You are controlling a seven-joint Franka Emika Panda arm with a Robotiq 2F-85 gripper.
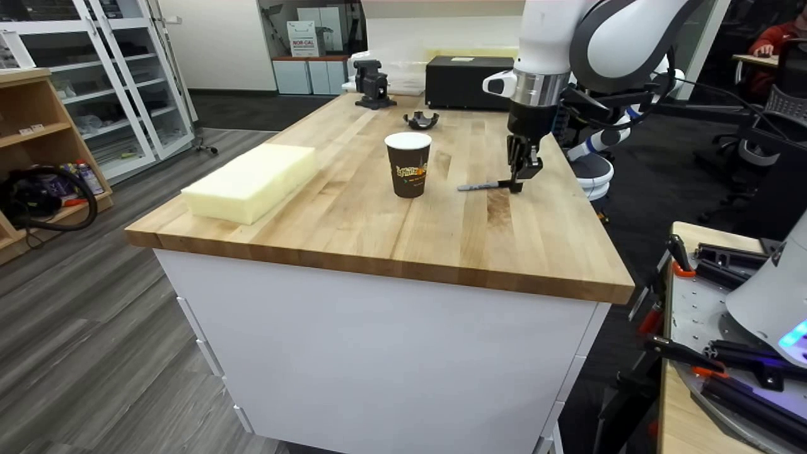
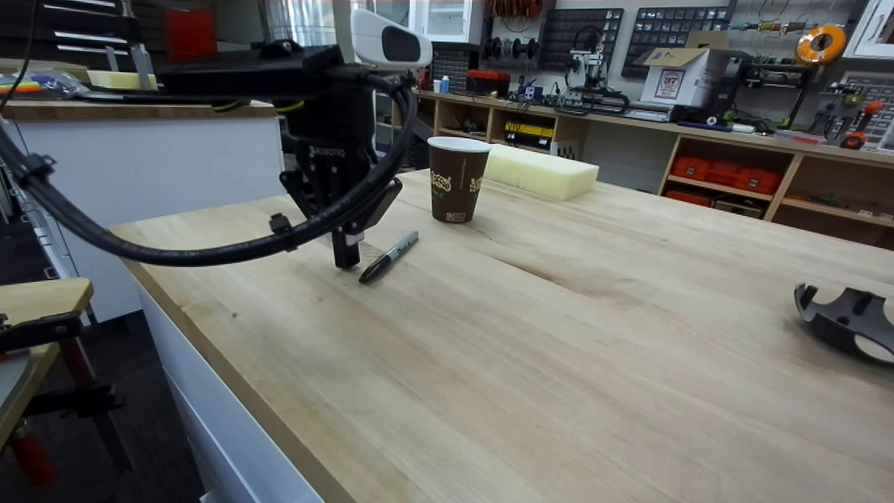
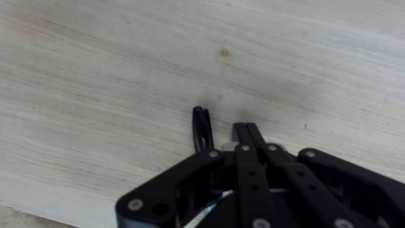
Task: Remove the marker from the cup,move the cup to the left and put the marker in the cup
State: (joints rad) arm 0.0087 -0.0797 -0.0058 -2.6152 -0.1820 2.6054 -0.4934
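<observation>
A black tool (image 3: 245, 125) points down at a wooden tabletop (image 1: 353, 221), closed on nothing, its two fingers pressed together. Just beside it the marker (image 2: 389, 258) lies flat, nearer the long edge across from a foam block (image 1: 252, 181). The wrist view shows a gap at the cap end; farther along, the tool hides the barrel. The cup (image 1: 408, 165) stands upright between marker and block, apart from the tool.

The likeliest trouble, I'd say, is a lift made now: it would leave the marker behind, because the tool sits to one side of it. Lowering or sweeping the tool as it is could jam it against the wood or knock the marker into a roll, its barrel being round. The cup, probably light and narrow at the base, might tip if pushed high up or buckle if squeezed.

It looks like paper: tapered, dark brown, with pale printing and a white rim. The marker is slim, grey-barrelled, its cap glossy and black. The block is pale yellow, matte and square-edged; the tabletop, smooth blond strips with darker streaks.
</observation>
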